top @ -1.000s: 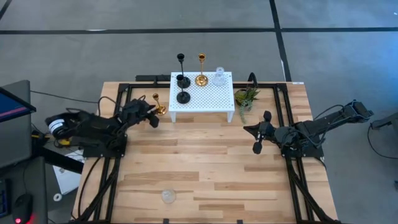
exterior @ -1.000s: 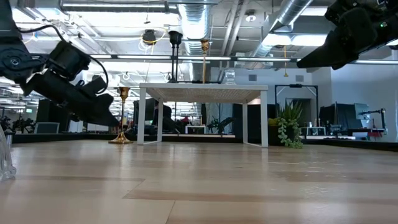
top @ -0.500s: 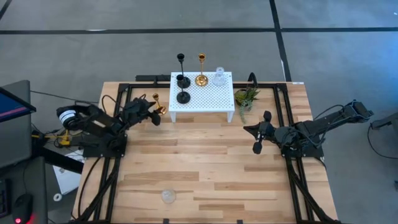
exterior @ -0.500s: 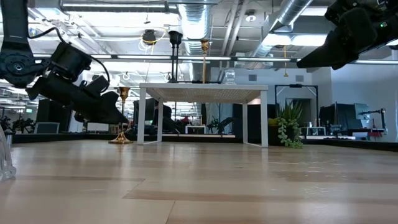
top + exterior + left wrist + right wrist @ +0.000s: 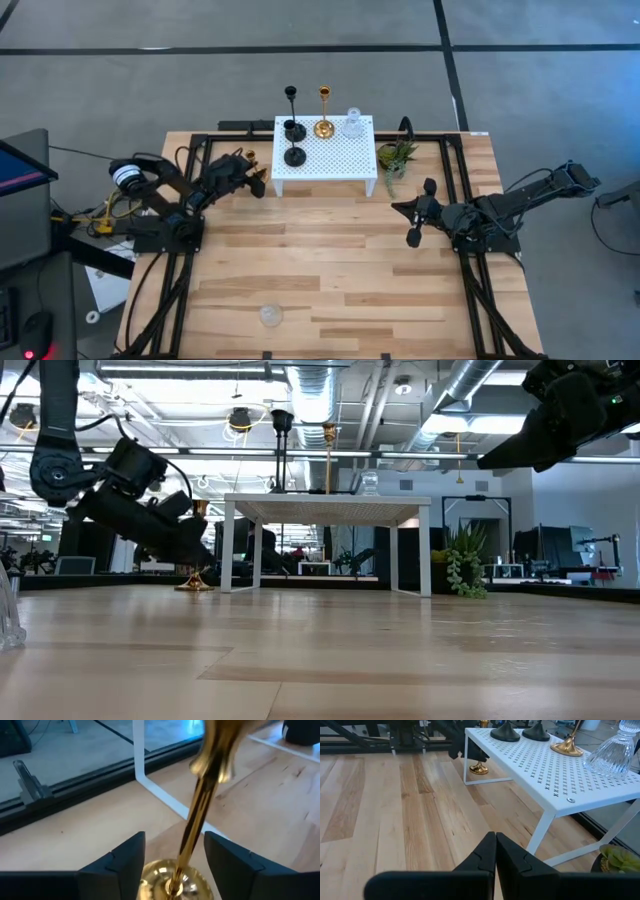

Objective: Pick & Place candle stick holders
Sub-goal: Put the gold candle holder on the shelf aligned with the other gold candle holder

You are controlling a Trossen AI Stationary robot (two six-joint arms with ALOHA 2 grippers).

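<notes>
The left gripper (image 5: pixel 172 857) is seen in the upper left part of the high view, low over the surface (image 5: pixel 330 260). Its fingers (image 5: pixel 120 862) are held wide, one on each side of the gold holder (image 5: pixel 200 820). The holder is not held yet. It stands on the surface, just beside the white stand (image 5: pixel 325 150).

The thin stem could be bumped by a finger before the fingers close. Then the holder might be tipped over, or pushed against the stand's leg. It is shiny, so it might also slip out when lifted.

Four more holders are seen on the stand, and a glass one (image 5: pixel 269 316) at the bottom left. The right gripper (image 5: pixel 495 852) waits at the right with its fingers pressed together, holding nothing.
</notes>
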